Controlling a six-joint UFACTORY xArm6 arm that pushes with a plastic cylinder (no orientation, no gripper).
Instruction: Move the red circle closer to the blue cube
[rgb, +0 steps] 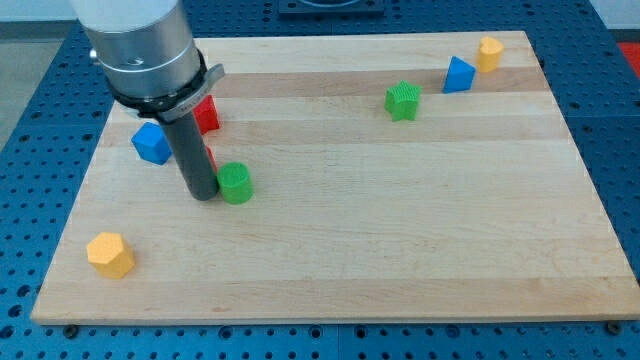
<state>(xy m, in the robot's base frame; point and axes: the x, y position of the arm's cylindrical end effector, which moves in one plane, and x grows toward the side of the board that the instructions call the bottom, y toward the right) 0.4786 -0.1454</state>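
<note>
we had no fingers on this arm, so we could report nothing spread, pressed together or pinching; the arm ended in a straight dark rod, and my tip (204, 196) rested on the wooden desk (400, 250) toward the view's left.

just beside my tip, on the view's right and touching or very nearly touching the rod, sat the green round block (236, 183). a small strip of red (210, 158) showed at the rod's right edge, above my tip in the view; it was perhaps the red circle, but the rod hid most of it and we could not make out its shape. a second red block (206, 114) sat further toward the view's top, partly covered by the arm's grey housing. the blue cube (152, 143) lay to the view's left of the rod, up from my tip and near it, apart from the rod.

toward the view's bottom left of my tip stood a yellow block (110, 254), well apart. far off to the view's right and top were a green block (403, 101), a blue wedge-like block (458, 75) and a yellow block (489, 53) near the desk's corner.
</note>
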